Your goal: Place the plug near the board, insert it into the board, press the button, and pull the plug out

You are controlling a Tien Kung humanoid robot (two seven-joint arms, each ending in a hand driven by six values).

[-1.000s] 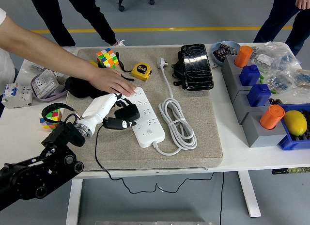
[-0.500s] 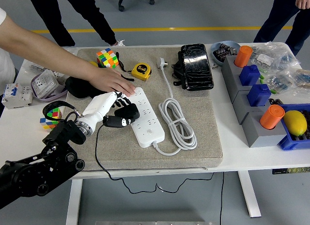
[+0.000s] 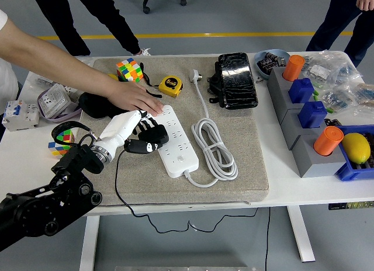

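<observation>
A white power strip (image 3: 177,141) lies lengthwise on the beige mat (image 3: 245,166), its coiled white cable (image 3: 213,151) to the right. My left hand (image 3: 145,138), white with black fingers, is shut on a black plug (image 3: 153,135) that sits at the strip's left edge near its far half. The plug's black cord (image 3: 117,183) trails down over the table's front edge. A person's hand (image 3: 136,99) presses flat on the strip's far end, holding it. My right hand is out of view.
A yellow tape measure (image 3: 170,85) and a Rubik's cube (image 3: 130,70) lie at the mat's back. A black pouch (image 3: 236,79) is behind the cable. Grey blocks with orange and blue pegs (image 3: 307,116) stand at right. A second cube (image 3: 61,141) sits by my left arm.
My left hand with the plug has shifted very slightly toward the strip's far end. The person's hand has stayed on the strip.
</observation>
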